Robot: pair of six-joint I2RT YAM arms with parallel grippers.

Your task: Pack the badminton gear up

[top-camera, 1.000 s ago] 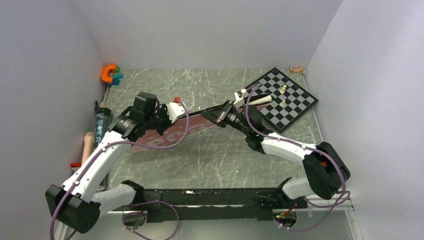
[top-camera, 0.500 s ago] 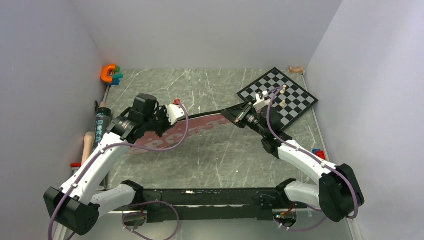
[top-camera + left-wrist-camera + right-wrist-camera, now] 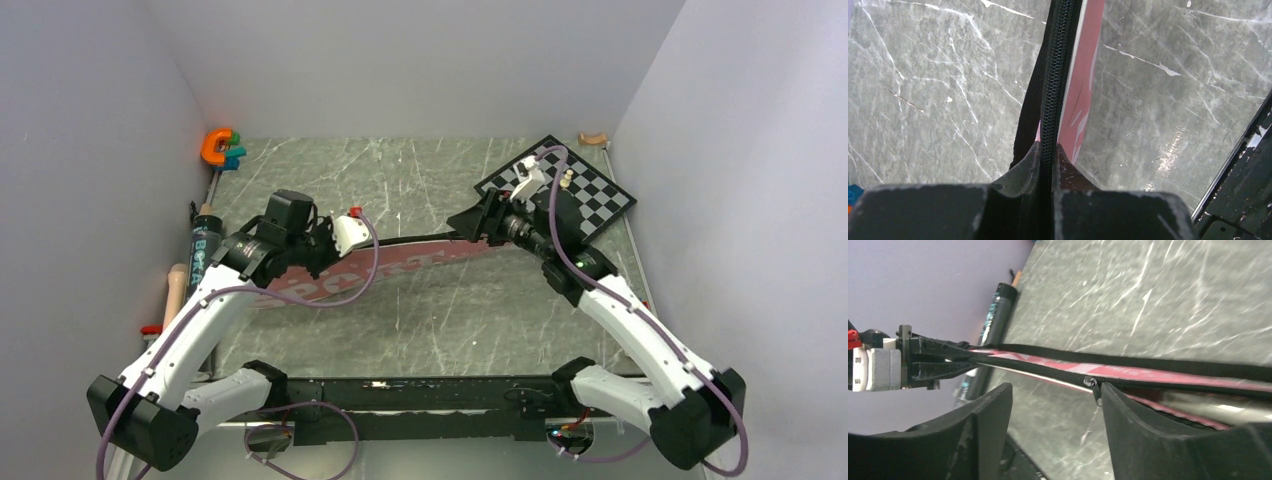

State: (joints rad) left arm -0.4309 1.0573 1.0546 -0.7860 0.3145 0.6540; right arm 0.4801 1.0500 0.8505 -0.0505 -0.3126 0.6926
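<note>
The pink racket bag [image 3: 400,258] lies slantwise across the table and is held up on its edge. My left gripper [image 3: 322,255] is shut on the bag's black zipper edge [image 3: 1049,150], with the pink side [image 3: 1083,75] and the black strap [image 3: 1030,100] running away from it. My right gripper [image 3: 468,225] stands open at the bag's right end. The small metal zipper pull [image 3: 1091,383] hangs just off its right finger [image 3: 1138,425], free of both pads. The dark tube [image 3: 203,245] lies by the left wall. No rackets or shuttlecocks show.
The chessboard [image 3: 590,190] with pale pieces sits at the back right, just behind my right wrist. An orange C-shaped toy [image 3: 220,147] is in the back left corner. A pale wooden handle [image 3: 175,290] lies along the left wall. A black rail [image 3: 430,400] spans the near edge.
My right gripper travelled right along the bag's edge toward the chessboard, then opened and let go of the zipper pull. The left gripper kept its hold and barely moved.
</note>
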